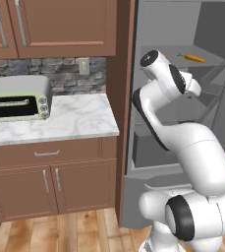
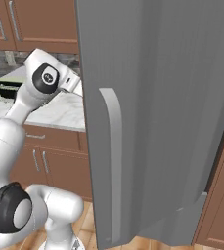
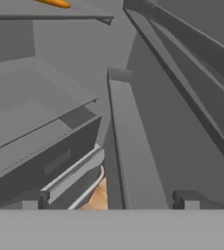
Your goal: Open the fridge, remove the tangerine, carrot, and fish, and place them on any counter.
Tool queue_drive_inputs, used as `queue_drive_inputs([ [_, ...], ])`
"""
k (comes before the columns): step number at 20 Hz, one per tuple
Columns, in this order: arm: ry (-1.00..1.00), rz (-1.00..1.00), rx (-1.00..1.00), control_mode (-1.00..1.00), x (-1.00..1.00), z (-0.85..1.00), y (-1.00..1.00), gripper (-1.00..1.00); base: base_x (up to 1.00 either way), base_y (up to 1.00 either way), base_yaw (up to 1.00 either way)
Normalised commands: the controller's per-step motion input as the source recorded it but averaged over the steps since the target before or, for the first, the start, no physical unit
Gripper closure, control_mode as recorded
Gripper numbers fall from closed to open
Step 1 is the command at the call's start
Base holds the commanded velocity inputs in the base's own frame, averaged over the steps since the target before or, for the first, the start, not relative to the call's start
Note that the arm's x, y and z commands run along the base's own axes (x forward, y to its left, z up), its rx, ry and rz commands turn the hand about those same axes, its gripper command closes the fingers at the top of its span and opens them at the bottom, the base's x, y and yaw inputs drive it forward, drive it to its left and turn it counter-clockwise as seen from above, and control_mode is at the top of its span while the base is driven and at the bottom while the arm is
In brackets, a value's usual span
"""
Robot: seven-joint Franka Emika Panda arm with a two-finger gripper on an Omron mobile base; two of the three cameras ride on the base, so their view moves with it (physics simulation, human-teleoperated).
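So the tall flat grey fridge (image 1: 182,98) is already standing open, its big door with the long pale-grey handle (image 2: 114,161) swung right out toward the room, and the white arm is reaching in among the grey shelves. Its jaws (image 3: 108,202) are spread wide with nothing between them, two dark tips poking up at the bottom of the hand view, pointed down along the inner wall toward a lower shelf and drawer.

From where I'm standing, the thin orange carrot with the green top (image 1: 192,57) is lying on the upper shelf, above and behind the hand. In the hand view it's just an orange sliver at the top edge (image 3: 54,3). Can't spot the tangerine or fish from here.

If it's going for the carrot, I'd say lift and tilt the hand up first, come in over the shelf edge, and close across the carrot's width, not its length. Then back straight out and swing left to the white marble table (image 1: 79,118), setting down clear of the pale-green toaster oven (image 1: 18,101).
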Motion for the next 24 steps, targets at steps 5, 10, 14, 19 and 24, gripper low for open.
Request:
queue_drive_inputs([
  [5, 0.0, 0.0, 0.0, -1.0, 0.3, -0.03, -0.35, -1.0, 0.0, 0.0, 0.0],
  [10, 0.0, 0.0, 0.01, -1.0, 0.07, -0.01, -0.85, -1.0, 0.0, 0.0, 0.0],
  [14, 0.0, 0.0, 0.04, -1.0, -0.08, 0.0, -0.99, -1.0, 0.0, 0.0, 0.0],
  [19, -0.06, -0.09, 0.03, -1.0, -0.11, -0.34, -0.57, -1.0, 0.0, 0.0, 0.0],
  [24, 0.0, -0.11, 0.21, -1.0, -0.36, -0.08, -1.0, -1.0, 0.0, 0.0, 0.0],
])
